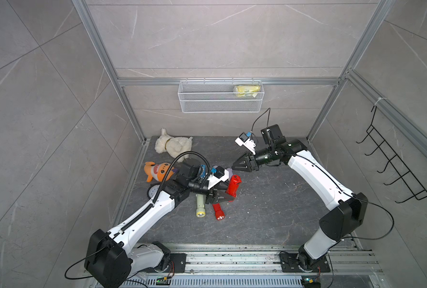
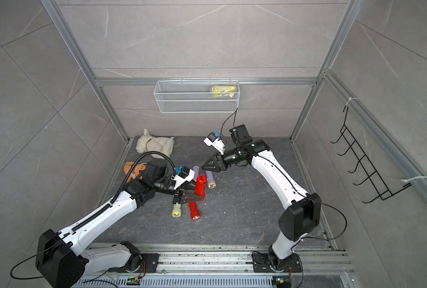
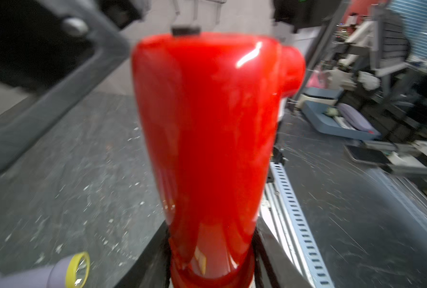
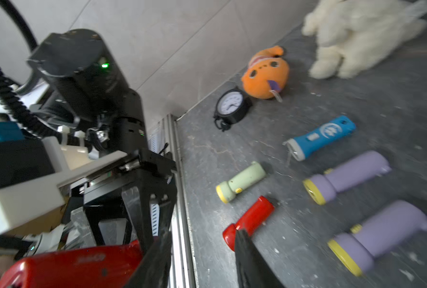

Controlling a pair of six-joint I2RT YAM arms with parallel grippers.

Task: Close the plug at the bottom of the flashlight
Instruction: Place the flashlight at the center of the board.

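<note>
Step in hand: lowering the flashlight to set it down. The left gripper (image 1: 228,197) is clamped on the narrow part of the held red flashlight (image 1: 234,184), which is lifted clear of the floor (image 1: 269,212). Its butt end (image 2: 202,178) tilts up toward the right gripper (image 1: 234,167). The right gripper sits near that butt end, not touching. In the right wrist view its fingers (image 4: 247,256) stand parted with nothing between them, so it is empty. Plug folded flat or sticking out: cannot tell (the left wrist view is blurred at that end). Judgement: the next move calls for the left gripper to set the flashlight down and let go; a glancing contact could twist the glossy body in the grip. Beneath the left gripper lie a second red flashlight (image 1: 218,212) and a green flashlight (image 1: 199,207). Beyond it are a blue flashlight (image 4: 324,136), two purple flashlights (image 4: 352,174), a clock (image 4: 231,104) and an orange plush fish (image 4: 266,72). A white plush dog (image 1: 172,145) lies farther off. Surface: dark stone-look, scuffed, strewn with white flecks. Room: grey tiled walls in an aluminium frame. A wire basket (image 1: 207,102) on the wall past the right gripper holds a yellow packet (image 1: 247,90). A black hook rack (image 1: 392,162) hangs on the wall outboard of the right arm.
</note>
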